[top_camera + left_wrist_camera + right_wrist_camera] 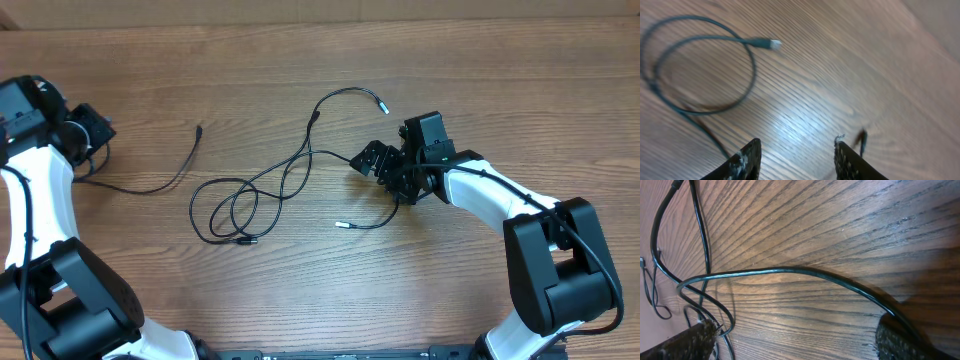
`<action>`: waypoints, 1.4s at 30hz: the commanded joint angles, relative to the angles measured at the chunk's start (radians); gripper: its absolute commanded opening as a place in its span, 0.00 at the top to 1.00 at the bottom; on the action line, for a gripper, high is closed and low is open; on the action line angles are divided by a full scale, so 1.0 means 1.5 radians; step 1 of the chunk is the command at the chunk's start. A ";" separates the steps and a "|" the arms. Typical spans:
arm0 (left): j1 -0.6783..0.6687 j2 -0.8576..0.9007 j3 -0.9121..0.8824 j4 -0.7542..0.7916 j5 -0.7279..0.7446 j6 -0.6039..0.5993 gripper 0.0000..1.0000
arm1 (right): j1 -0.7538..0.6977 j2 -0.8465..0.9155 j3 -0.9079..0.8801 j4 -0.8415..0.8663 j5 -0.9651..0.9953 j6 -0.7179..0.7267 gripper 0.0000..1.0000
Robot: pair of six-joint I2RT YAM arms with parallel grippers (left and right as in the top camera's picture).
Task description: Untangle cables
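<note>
Several thin black cables [240, 205] lie in loose overlapping loops mid-table. One silvery plug tip [384, 106] ends at the back and another [340, 225] nearer the front. A separate cable [165, 180] lies off to the left. My right gripper [385, 172] is at the right end of the loops. In the right wrist view it [795, 342] is open wide, and a cable [790, 271] arcs across ahead of the fingers and passes the right finger [900, 340]. My left gripper [797, 157] is open over bare wood. A cable loop with a plug [771, 44] lies ahead of it.
The wooden table [300, 60] runs to a back edge at the top of the overhead view. A short dark cable end [862, 140] sits just beside the left gripper's right finger. The left arm's own thicker wires hang at the far left.
</note>
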 commanded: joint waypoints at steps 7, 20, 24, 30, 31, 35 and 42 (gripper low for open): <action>-0.109 0.096 0.008 -0.024 0.038 0.137 0.47 | -0.003 0.006 -0.003 -0.004 0.029 -0.006 0.00; -0.196 0.213 0.009 -0.029 -0.026 0.193 0.58 | -0.003 0.006 -0.003 -0.005 0.029 -0.006 0.00; -0.189 0.212 0.013 -0.021 -0.038 0.181 0.77 | -0.003 0.006 -0.003 -0.006 0.030 -0.007 0.00; -0.147 0.210 0.094 -0.044 -0.055 0.039 0.90 | -0.003 0.006 -0.003 -0.006 0.030 -0.007 0.00; -0.137 0.210 0.114 -0.056 -0.055 0.019 0.90 | -0.003 0.006 -0.003 -0.006 0.030 -0.007 0.00; -0.091 0.210 0.203 -0.110 -0.045 -0.053 0.92 | -0.003 0.006 -0.003 -0.006 0.030 -0.007 0.00; -0.023 0.210 0.253 -0.160 -0.055 -0.140 0.87 | -0.003 0.006 -0.003 -0.005 0.030 -0.007 0.00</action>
